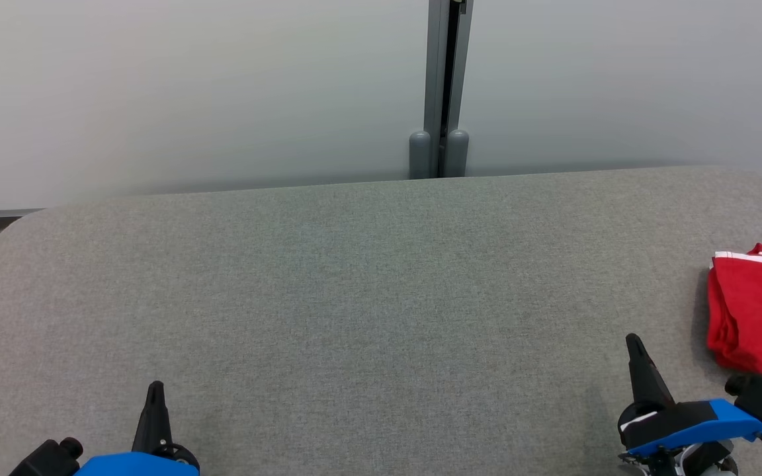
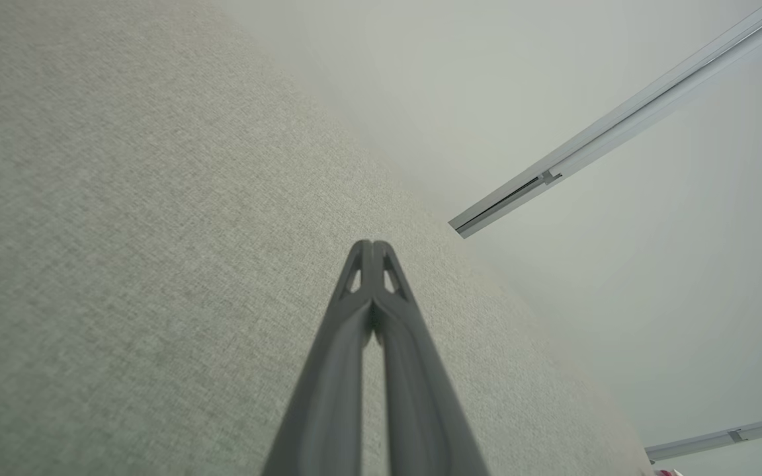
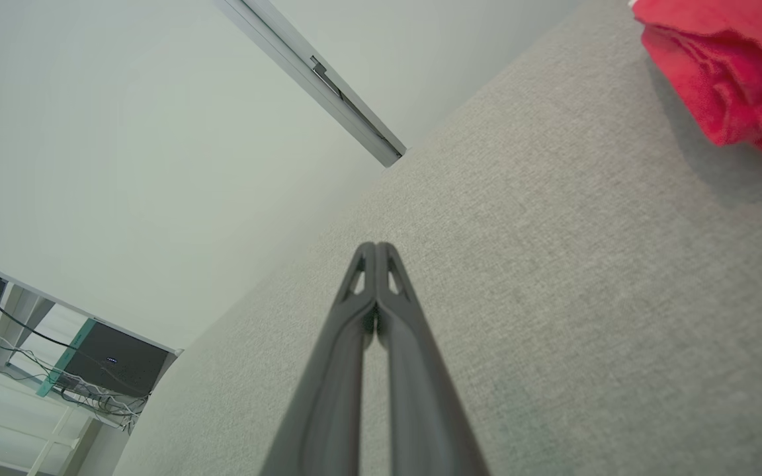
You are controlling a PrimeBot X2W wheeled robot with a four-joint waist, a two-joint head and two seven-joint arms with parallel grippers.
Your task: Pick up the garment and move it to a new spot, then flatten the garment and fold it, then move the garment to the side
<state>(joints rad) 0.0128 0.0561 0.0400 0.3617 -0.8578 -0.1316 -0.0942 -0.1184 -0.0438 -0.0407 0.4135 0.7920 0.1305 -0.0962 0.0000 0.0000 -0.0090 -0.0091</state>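
Now red garment (image 1: 758, 311) folded at the right edge of the grey table (image 1: 354, 297), left gripper (image 1: 155, 389) closed and empty, right gripper (image 1: 634, 342) closed and empty, near the garment.

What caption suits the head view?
Red fabric garment with white stripe lies at the right edge of the grey textile table; left gripper and right gripper shut, empty.
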